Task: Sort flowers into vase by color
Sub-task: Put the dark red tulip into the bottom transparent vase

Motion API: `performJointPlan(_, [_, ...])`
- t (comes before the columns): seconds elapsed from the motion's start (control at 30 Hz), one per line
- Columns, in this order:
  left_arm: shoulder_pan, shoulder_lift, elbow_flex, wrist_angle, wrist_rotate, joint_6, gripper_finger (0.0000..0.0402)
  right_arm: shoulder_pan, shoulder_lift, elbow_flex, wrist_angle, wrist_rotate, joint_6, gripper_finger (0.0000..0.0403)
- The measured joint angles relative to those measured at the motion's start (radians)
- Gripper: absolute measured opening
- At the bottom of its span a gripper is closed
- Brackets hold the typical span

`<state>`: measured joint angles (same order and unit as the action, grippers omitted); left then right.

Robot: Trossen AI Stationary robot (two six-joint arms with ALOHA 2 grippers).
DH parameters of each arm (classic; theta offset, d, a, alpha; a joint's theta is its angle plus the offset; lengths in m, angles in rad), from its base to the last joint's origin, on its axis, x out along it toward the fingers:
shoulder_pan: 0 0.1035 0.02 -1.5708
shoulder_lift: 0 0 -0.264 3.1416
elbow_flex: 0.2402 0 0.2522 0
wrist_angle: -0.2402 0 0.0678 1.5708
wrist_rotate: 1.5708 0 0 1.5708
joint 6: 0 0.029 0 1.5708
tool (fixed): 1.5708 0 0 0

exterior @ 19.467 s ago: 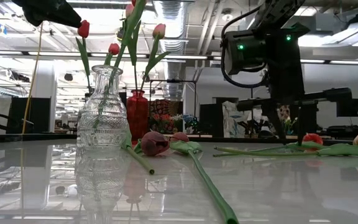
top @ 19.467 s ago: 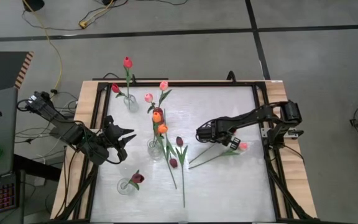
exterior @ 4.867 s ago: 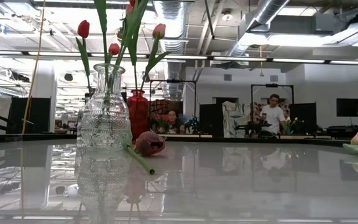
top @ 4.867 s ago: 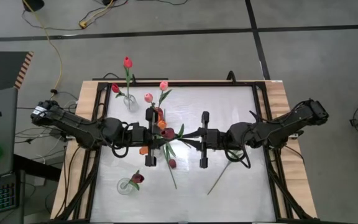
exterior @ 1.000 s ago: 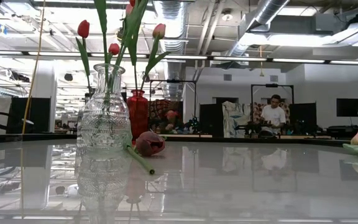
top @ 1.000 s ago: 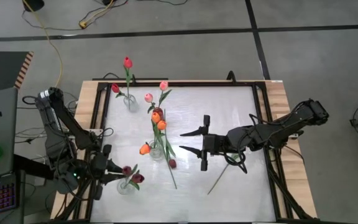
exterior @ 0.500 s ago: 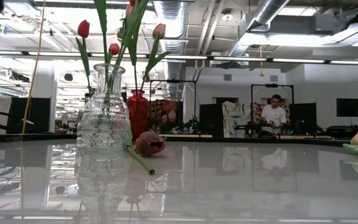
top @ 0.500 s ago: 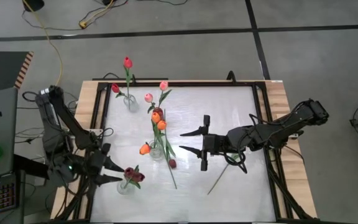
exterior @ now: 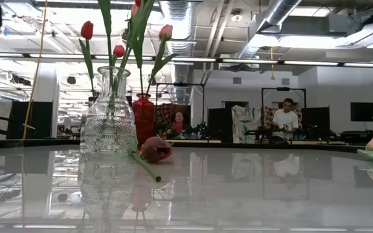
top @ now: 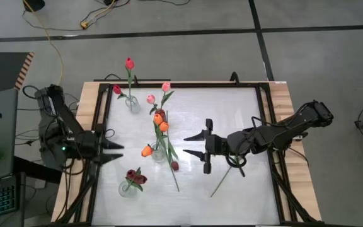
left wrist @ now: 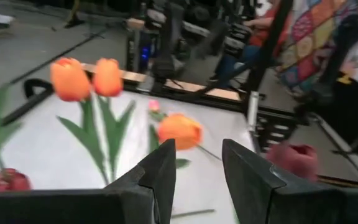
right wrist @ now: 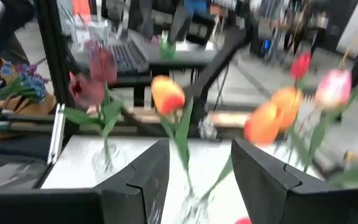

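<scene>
Three clear vases stand on the white table. The far-left vase (top: 132,104) has red tulips, the middle one (top: 158,152) orange tulips (left wrist: 70,78), and the near-left one (top: 127,188) two maroon tulips (top: 133,177). Two pink tulips (top: 151,99) rise at the far middle. A maroon tulip (top: 174,165) and a pink tulip, with only its stem (top: 222,181) showing from above, lie flat on the table. My left gripper (top: 117,152) is open at the left edge, clear of the flowers. My right gripper (top: 190,144) is open in the air, right of the orange tulips.
A black frame (top: 266,126) runs round the table. In the low view the glass vase (exterior: 108,129) stands near the camera, with a red vase (exterior: 142,119) behind it. People sit in the room beyond. Bare tabletop lies near the front right.
My left gripper has opened and let go of a maroon tulip, which now stands in the near-left vase beside the other. The gripper has then drawn back and up, toward the table's far edge.
</scene>
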<state>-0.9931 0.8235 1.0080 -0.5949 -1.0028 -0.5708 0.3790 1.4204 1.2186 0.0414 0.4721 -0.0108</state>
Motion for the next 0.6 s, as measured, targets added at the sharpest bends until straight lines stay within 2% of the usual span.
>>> performJointPlan(0.23, [0.203, 0.000, 0.000, -0.040, 0.100, 0.056, 0.0118, -0.023, 0.034, 0.002, -0.162, -0.002, 0.185, 0.0198])
performJointPlan(0.43, [0.374, 0.000, 0.000, -0.073, 0.218, 0.130, 0.0118, -0.039, 0.137, 0.000, -0.199, -0.007, 0.181, 0.0198])
performJointPlan(0.6, [0.475, -0.004, 0.000, -0.074, 0.301, 0.171, 0.0118, -0.081, 0.226, 0.000, -0.180, -0.007, 0.219, 0.0198])
